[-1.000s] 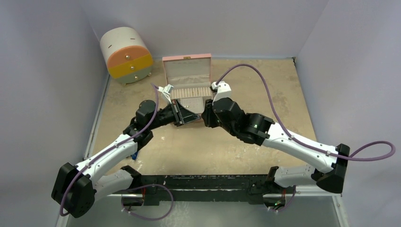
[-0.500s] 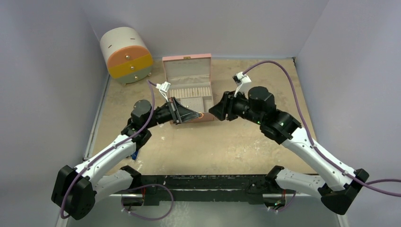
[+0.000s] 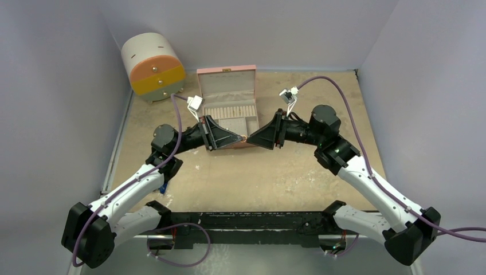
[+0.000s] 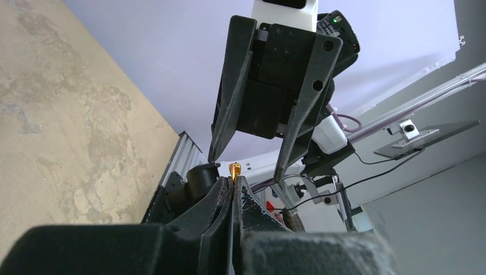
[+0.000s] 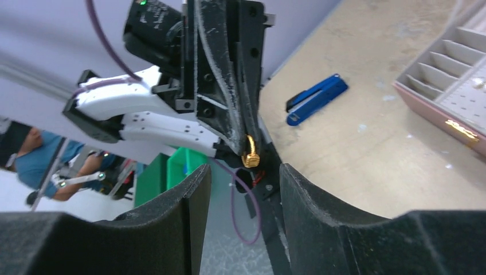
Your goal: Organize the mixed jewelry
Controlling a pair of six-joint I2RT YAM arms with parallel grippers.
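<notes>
Gold ring (image 4: 234, 168), tiny, sits nipped between the closed fingertips of the left tool (image 4: 234, 183), held in the air above the sandy bench (image 3: 275, 177), just in front of an open pink box (image 3: 226, 77). The right tool (image 5: 243, 172) faces it tip to tip, fingers spread wide, the ring at the gap between them.

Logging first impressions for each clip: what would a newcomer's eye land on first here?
The left gripper and right gripper meet tip to tip in mid-air, just in front of the open pink box. The left one's fingers are shut on a tiny gold piece, while the right one faces it with its fingers spread open. In the far left corner stands a round drawer chest with orange and yellow fronts.
</notes>
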